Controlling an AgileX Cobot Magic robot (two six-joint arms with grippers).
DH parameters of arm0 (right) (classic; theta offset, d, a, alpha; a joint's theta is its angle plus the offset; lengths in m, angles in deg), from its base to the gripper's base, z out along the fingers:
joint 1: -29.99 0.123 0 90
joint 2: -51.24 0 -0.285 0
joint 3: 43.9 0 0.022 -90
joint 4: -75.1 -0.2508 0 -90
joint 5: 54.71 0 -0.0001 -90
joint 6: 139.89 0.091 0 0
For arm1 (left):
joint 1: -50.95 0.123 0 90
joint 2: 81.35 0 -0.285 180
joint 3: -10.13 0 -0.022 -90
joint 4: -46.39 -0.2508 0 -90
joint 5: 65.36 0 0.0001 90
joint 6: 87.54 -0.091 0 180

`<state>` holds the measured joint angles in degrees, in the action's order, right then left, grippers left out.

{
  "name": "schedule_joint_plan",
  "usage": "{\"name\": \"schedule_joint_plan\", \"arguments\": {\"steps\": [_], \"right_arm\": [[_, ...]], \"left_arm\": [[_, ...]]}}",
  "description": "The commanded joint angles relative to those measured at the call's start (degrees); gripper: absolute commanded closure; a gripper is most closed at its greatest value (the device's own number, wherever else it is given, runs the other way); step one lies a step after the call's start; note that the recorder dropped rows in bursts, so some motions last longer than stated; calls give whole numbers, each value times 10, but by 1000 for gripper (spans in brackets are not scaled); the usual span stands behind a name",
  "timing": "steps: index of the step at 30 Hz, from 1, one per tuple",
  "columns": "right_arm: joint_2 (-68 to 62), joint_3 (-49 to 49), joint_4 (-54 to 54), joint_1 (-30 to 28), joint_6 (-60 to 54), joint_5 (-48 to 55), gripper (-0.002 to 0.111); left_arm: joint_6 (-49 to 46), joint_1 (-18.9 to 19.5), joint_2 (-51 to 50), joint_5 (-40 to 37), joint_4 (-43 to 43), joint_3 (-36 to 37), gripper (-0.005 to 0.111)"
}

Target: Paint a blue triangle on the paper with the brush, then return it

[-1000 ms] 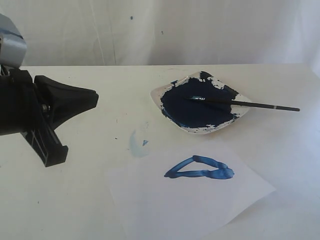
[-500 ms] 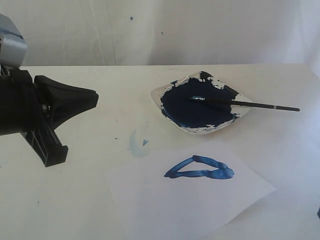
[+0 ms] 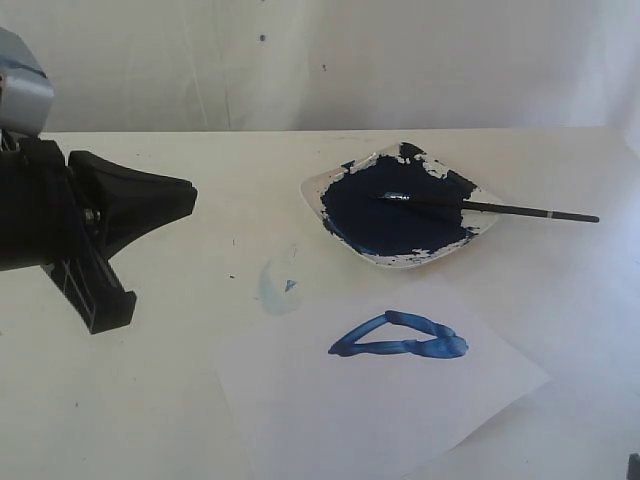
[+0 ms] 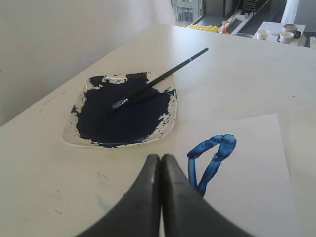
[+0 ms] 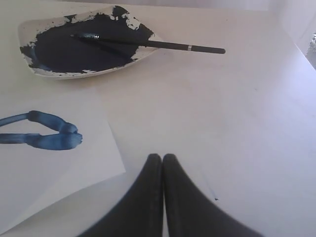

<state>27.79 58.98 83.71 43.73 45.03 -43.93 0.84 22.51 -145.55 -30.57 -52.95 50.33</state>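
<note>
While brush [image 3: 490, 208] lies in dish [image 3: 312, 188] | left pincer [image 4: 161, 158] closed | right pincer [image 5: 162, 158] closed

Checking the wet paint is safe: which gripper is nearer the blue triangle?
Right, seemingly. The left gripper hangs high up and off to the side of the blue triangle; the right gripper sits off a corner of the paper.

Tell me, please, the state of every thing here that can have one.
brush: lying across the paint dish, bristles inside, not held
paint dish: smeared dark blue
blue triangle: painted, outline closed
paper: flat on the table
left gripper: shut, empty
right gripper: shut, empty
</note>
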Motion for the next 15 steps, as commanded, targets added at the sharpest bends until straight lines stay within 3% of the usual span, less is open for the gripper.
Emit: {"name": "schedule_joint_plan", "arguments": {"steps": [1, 15], "right_arm": [[4, -1, -2, 0, -8, -1, 108], [157, -1, 0, -3, -9, 84, 108]], "left_arm": [[1, -2, 4, 1, -6, 3, 107], [1, -2, 4, 1, -6, 3, 107]]}}
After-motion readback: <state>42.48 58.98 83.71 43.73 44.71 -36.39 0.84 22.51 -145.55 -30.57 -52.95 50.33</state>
